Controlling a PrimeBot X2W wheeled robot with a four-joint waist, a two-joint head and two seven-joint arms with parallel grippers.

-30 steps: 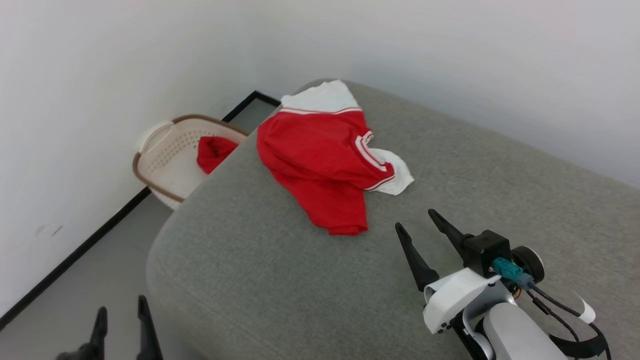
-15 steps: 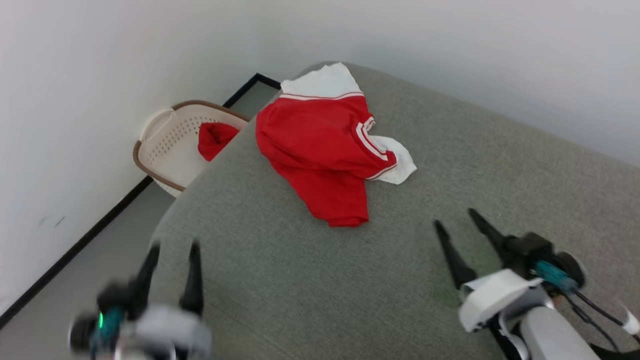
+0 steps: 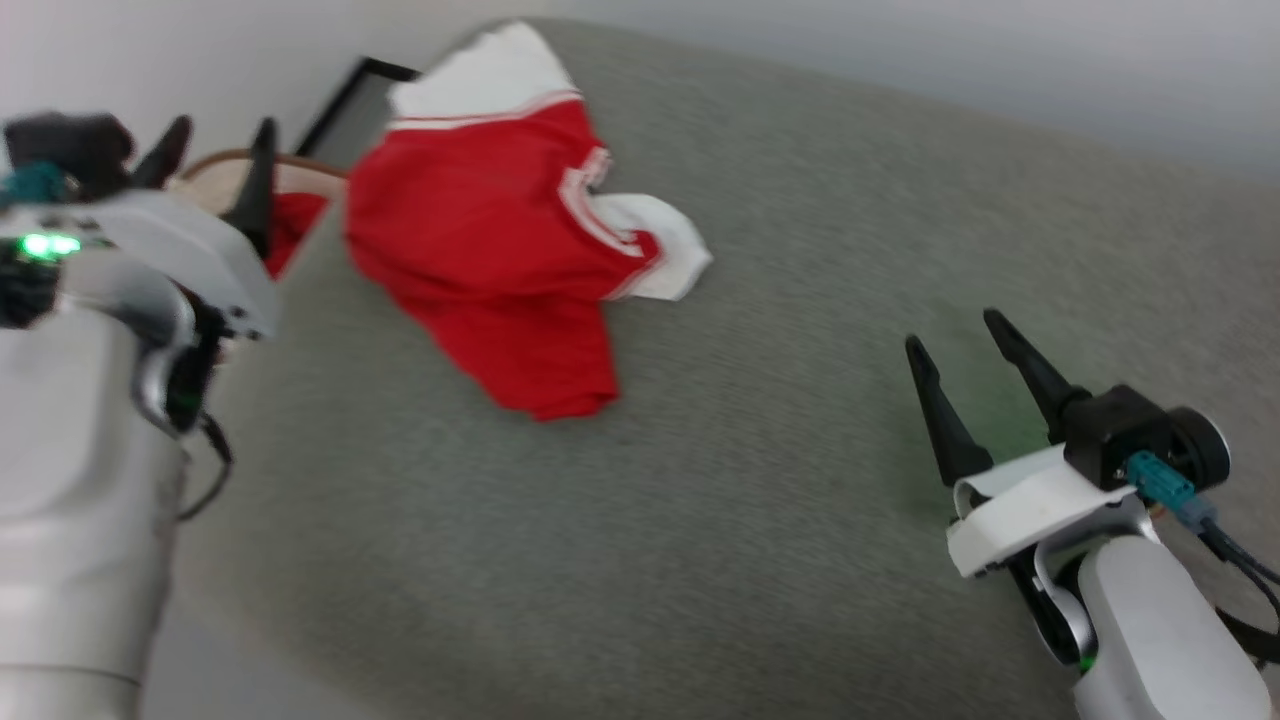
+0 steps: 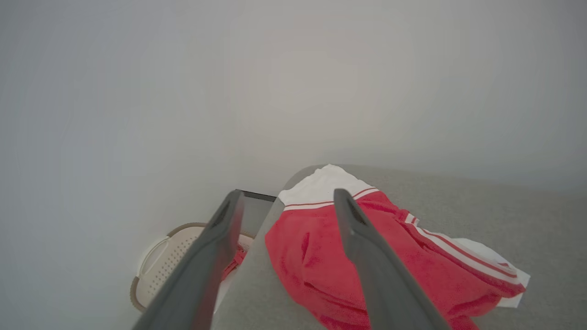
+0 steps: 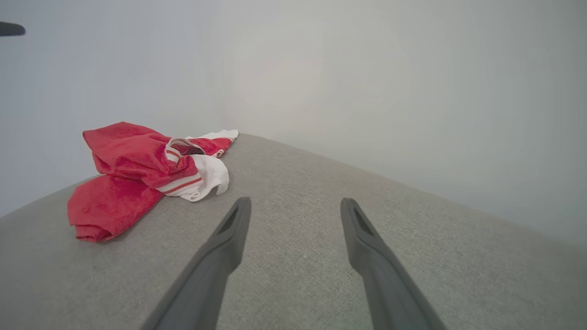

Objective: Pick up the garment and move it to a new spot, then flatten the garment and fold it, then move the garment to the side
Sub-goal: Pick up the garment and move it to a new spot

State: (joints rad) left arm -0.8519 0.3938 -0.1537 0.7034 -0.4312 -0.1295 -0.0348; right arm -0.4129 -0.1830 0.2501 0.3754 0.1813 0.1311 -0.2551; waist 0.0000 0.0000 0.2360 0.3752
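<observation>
A bright red soft shirt with white, stripe-edged sleeve ends lies crumpled near the far left corner of a broad grey fabric cushion. The left gripper hangs just left of it, two dark fingers spread wide and empty, near a cream perforated basket with a brown rim that holds a small red cloth beside the cushion. The right gripper hovers over bare cushion well to the shirt's right, fingers likewise wide apart, gripping nothing.
</observation>
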